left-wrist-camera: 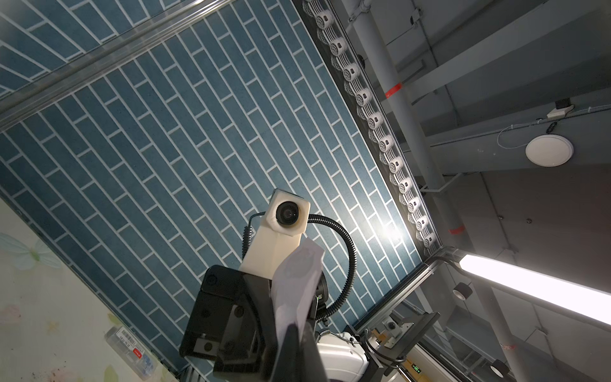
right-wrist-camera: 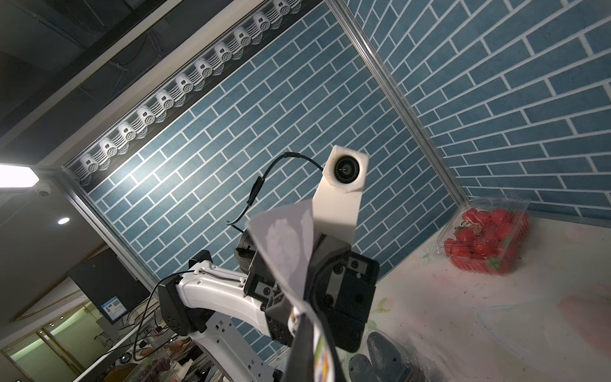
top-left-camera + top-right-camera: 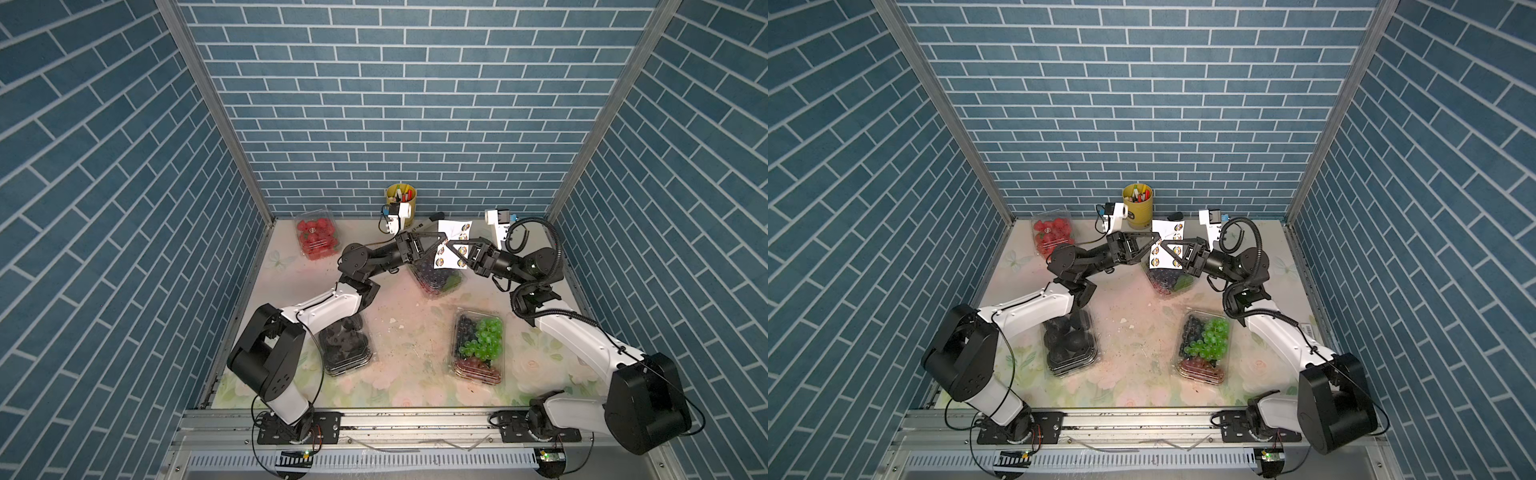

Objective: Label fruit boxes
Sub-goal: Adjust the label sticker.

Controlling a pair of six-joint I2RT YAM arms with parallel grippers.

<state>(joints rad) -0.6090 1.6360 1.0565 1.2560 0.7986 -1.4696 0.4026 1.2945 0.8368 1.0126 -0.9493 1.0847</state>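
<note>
The box of dark grapes (image 3: 436,282) sits at the middle of the table (image 3: 415,332), towards the back, and lies straight below both sets of jaws. Its long axis runs roughly from back to front, and its back end is hidden under the sticker sheet (image 3: 451,247). The sheet is held up in the air over it. The left jaws and the right jaws meet tip to tip left of the sheet's middle, both pressed together on the paper. Whether the left jaws have a single sticker or the sheet itself, I cannot tell. Both arms reach equally close to this box, so it looks like the likeliest place for a label to go down.

The other three boxes are closed and well apart from the jaws:
- Strawberries (image 3: 317,239) at the back left corner, nearer the left arm (image 3: 328,307).
- Black fruit (image 3: 347,345) at the front left, partly under that arm.
- Mixed green, dark and red grapes (image 3: 478,349) at the front right, nearer the right arm (image 3: 582,336).

A yellow cup (image 3: 401,195) of pens stands against the back wall.
</note>
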